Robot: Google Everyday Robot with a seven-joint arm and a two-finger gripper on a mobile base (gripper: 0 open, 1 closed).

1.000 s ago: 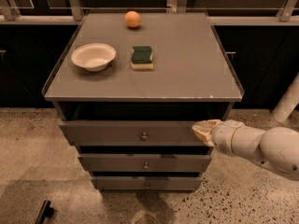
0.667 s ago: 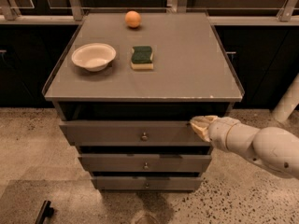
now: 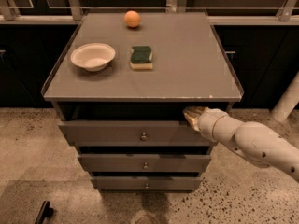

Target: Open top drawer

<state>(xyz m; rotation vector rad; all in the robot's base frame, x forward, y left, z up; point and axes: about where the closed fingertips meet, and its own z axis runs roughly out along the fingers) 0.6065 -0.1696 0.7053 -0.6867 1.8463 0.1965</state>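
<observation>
My pincer (image 3: 190, 115) has moved to the top drawer (image 3: 112, 133) front's upper edge, with the knob (image 3: 144, 136) down-left of it. I cannot tell its opening. The drawer hasn't moved, so the pull remains.

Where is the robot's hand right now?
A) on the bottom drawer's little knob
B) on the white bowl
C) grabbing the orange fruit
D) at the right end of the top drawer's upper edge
D: the cream two-finger gripper is at the right end of the upper edge of the wide grey-brown metal top drawer, just under the flat grey cabinet top.
</observation>
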